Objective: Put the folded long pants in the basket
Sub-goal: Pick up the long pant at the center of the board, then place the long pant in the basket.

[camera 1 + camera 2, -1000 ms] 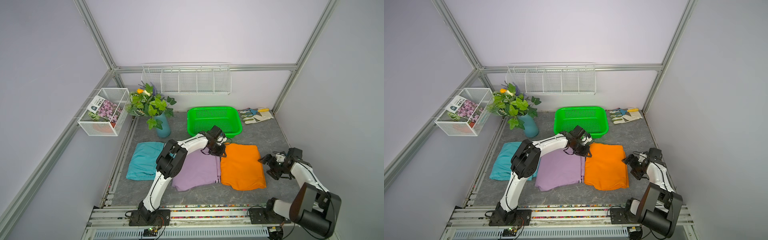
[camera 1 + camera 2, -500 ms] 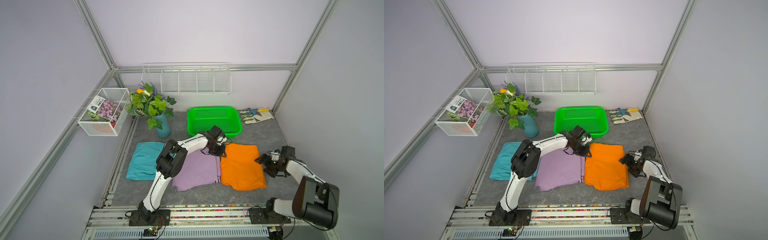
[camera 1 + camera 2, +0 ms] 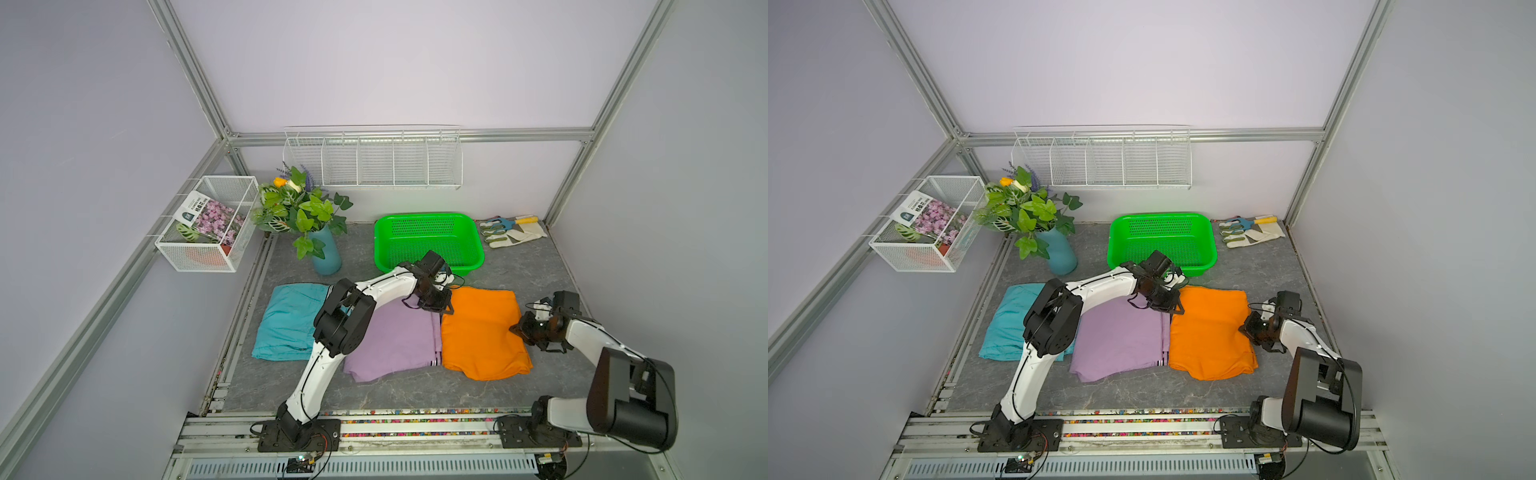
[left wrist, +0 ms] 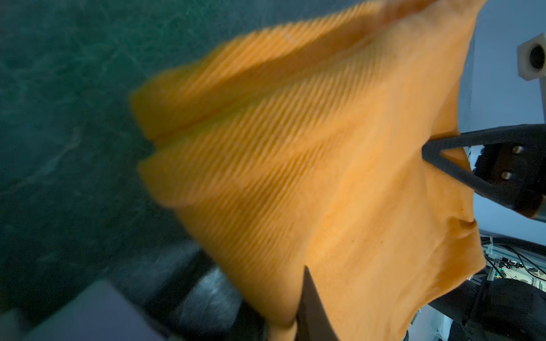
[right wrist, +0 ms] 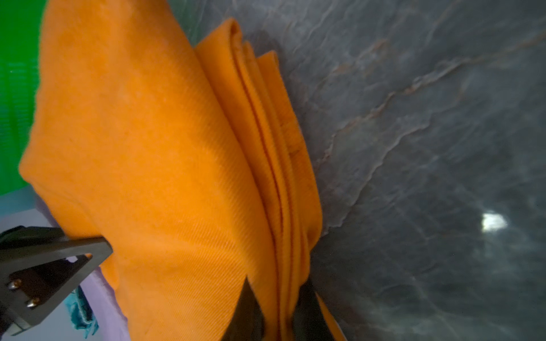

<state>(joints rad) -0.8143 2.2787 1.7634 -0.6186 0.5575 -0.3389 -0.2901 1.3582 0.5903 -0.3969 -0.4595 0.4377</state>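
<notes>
Tabletop: grey marbled surface (image 3: 540,270) inside a booth with pale lilac walls.
Basket: the green basket (image 3: 428,218) stands at the far side, just beyond the orange pants (image 3: 478,336).
Pants: all three lie flat on the tabletop, with teal pants (image 3: 286,320) on the left, lilac pants (image 3: 390,345) in the middle and the orange pants on the right. None is in the basket.
Left pincer: the left pincer (image 3: 445,308) is closed on the far left corner of the orange pants, as it was a second ago.
Right pincer: a second ago the right pincer (image 5: 276,295) stood wide open, apart to the right of the orange pants. Now it has moved left and is clamped tight on their folded right edge.
Unchanged: the pants and basket have not moved.
</notes>
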